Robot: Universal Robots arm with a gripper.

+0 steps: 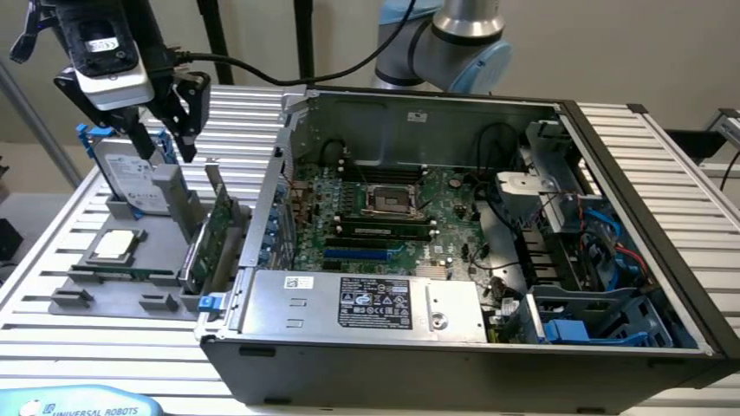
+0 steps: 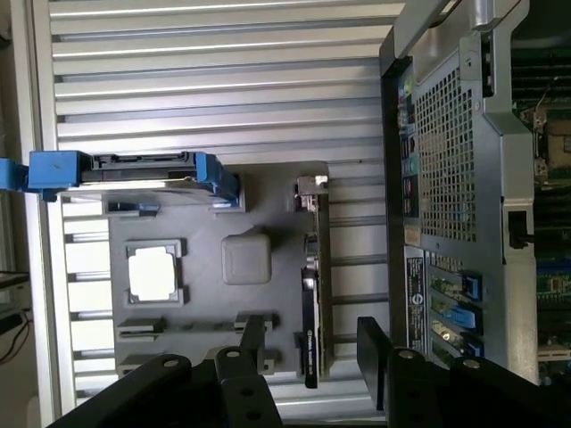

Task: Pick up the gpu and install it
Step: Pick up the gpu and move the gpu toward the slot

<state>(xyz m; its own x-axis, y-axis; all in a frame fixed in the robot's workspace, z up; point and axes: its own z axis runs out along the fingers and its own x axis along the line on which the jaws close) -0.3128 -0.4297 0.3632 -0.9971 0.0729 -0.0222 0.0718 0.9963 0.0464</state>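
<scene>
The gpu [image 1: 217, 236] stands on its long edge in a slot of the grey holder [image 1: 110, 299], green board showing and its silver bracket at the far end. My gripper [image 1: 168, 154] hangs open well above the holder, over the card, touching nothing. In the wrist view the gpu [image 2: 312, 276] appears edge-on as a thin dark strip, and my gripper [image 2: 312, 343] straddles its line from above, one black finger [image 2: 254, 339] on each side, with nothing held.
A silver hard drive with blue rails [image 1: 127, 178] [image 2: 134, 174] and a small square processor chip [image 1: 118, 245] [image 2: 152, 272] share the holder. The open computer case [image 1: 405, 130] lies to the exterior view's right, motherboard up, with a blue slot [image 1: 370, 254]. Its perforated rear panel [image 2: 446, 160] borders the holder.
</scene>
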